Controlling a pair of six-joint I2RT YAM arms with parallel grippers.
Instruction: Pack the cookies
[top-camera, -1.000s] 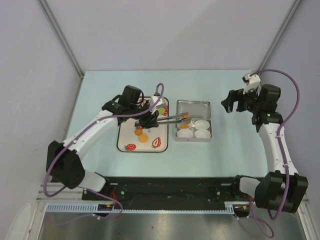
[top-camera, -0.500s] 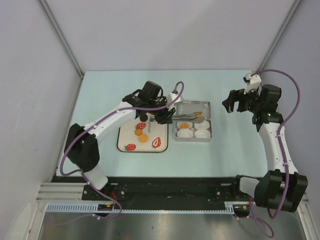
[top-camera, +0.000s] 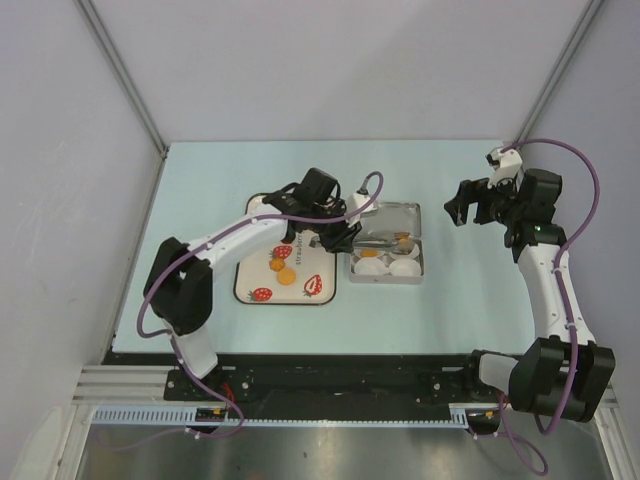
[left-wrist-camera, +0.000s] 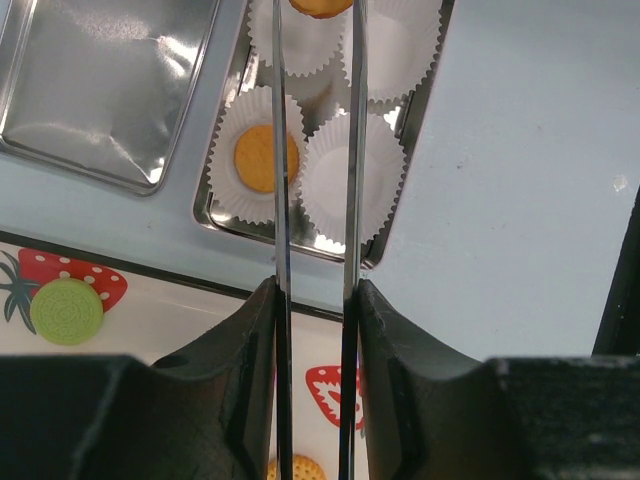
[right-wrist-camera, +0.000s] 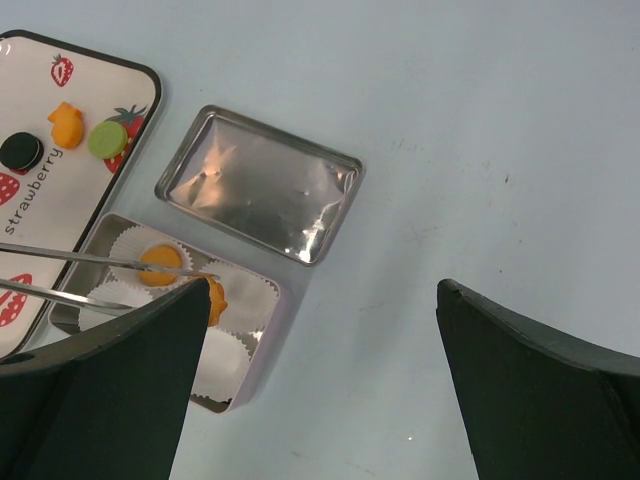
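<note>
My left gripper (top-camera: 340, 232) (left-wrist-camera: 313, 300) is shut on metal tweezers (top-camera: 378, 241) (left-wrist-camera: 280, 200). The tweezers' tips pinch an orange cookie (top-camera: 403, 241) (left-wrist-camera: 320, 5) (right-wrist-camera: 214, 298) over the far right paper cup of the open tin (top-camera: 388, 272). Another orange cookie (left-wrist-camera: 262, 158) (right-wrist-camera: 160, 262) lies in the far left cup. Two orange cookies (top-camera: 287, 277) lie on the strawberry tray (top-camera: 250, 290), and a black cookie (right-wrist-camera: 20, 150) shows there in the right wrist view. My right gripper (top-camera: 462, 212) (right-wrist-camera: 325, 285) is open and empty, above the table to the right of the tin.
The tin's lid (top-camera: 392, 212) (right-wrist-camera: 260, 185) lies flat just behind the tin. A green disc (left-wrist-camera: 66, 310) (right-wrist-camera: 103, 139) and a small orange piece (right-wrist-camera: 66, 122) also lie on the tray. Grey walls stand on the left, right and far sides of the table.
My left gripper has moved right with the tweezers and the cookie, from the tin's left edge to over its far right cup. The right arm has not moved.
</note>
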